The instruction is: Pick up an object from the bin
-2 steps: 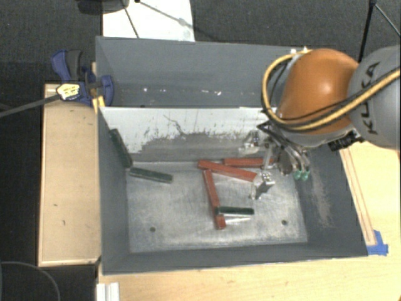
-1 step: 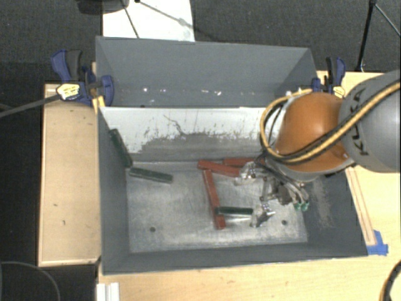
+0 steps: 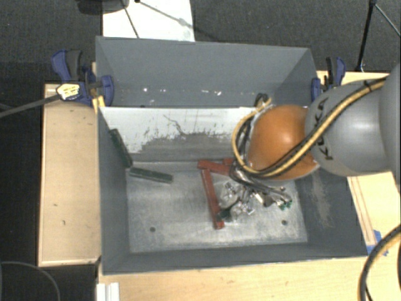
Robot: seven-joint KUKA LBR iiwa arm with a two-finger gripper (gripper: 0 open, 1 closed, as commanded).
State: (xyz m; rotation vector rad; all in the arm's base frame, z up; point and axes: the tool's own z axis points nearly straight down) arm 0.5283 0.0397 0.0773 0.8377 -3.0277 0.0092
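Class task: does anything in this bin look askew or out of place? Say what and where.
One dark green strip leans tilted against the bin's left wall instead of lying flat like the second strip beside it.

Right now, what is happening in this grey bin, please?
A robot arm reaches into the grey bin from the right. Its tool is down near the floor, in the right half, close against a reddish-brown angled stick. I cannot tell whether the stick is gripped; it seems to lie on the floor. A dark green bar lies apart on the left, and a dark strip leans against the left wall.
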